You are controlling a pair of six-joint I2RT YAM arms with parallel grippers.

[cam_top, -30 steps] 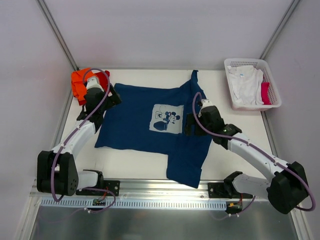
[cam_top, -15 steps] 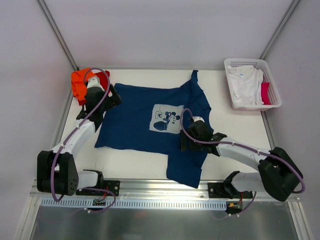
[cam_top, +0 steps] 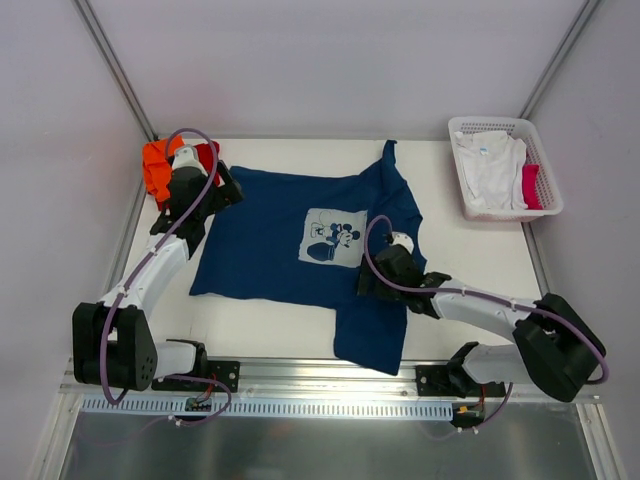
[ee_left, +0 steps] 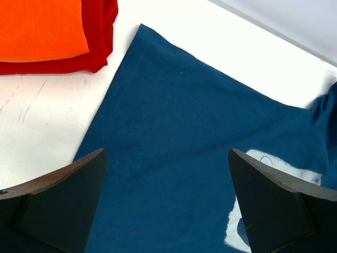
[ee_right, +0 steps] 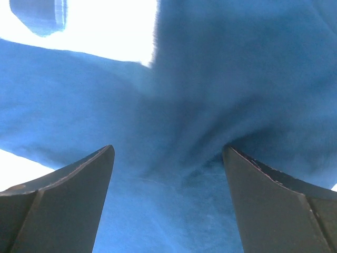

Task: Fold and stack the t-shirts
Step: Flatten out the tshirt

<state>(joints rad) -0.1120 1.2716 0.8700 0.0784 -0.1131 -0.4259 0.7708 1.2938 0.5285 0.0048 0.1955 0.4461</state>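
The navy t-shirt (cam_top: 270,235) lies spread on the white table, print (cam_top: 333,238) up, with one sleeve trailing toward the near edge. Folded orange (cam_top: 154,160) and red (cam_top: 207,152) shirts are stacked at the back left. My left gripper (cam_top: 222,192) is open over the navy shirt's back-left corner; its wrist view shows the navy cloth (ee_left: 174,132), the orange shirt (ee_left: 39,26) and the red shirt (ee_left: 100,31). My right gripper (cam_top: 368,283) is open and low over bunched navy cloth (ee_right: 174,132) just near-right of the print, holding nothing.
A white lattice basket (cam_top: 470,125) at the back right holds a white shirt (cam_top: 490,165) and a pinkish-red one (cam_top: 530,185). Bare table (cam_top: 460,235) shows right of the navy shirt. Grey walls enclose the table on three sides.
My right gripper has moved from right of the print toward the near side and down onto the cloth below it. My left gripper has barely moved.
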